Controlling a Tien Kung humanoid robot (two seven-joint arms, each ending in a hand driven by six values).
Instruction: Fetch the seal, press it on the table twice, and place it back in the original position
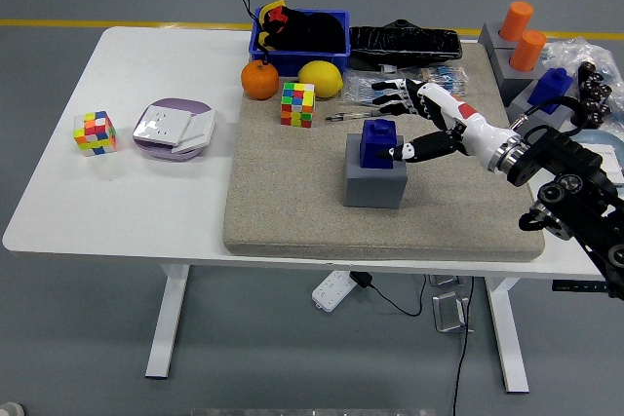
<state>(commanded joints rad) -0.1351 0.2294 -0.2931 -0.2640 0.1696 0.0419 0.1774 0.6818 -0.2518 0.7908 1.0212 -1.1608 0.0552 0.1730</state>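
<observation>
A blue seal (376,143) stands upright in its grey block holder (375,182) near the middle of the beige mat (292,211). My right hand (414,119), white with black fingers, reaches in from the right. Its thumb tip (394,154) touches the seal's right side, while the other fingers (390,91) are spread out above and behind the seal, not closed round it. My left arm does not show.
On the mat's far part lie a Rubik's cube (298,104), an orange (260,80), a lemon (320,78) and a pen (351,116). A blue bin (336,46) stands behind. Left of the mat are a purple device (174,129) and another cube (95,132). Orange cylinders (522,31) stand at the right.
</observation>
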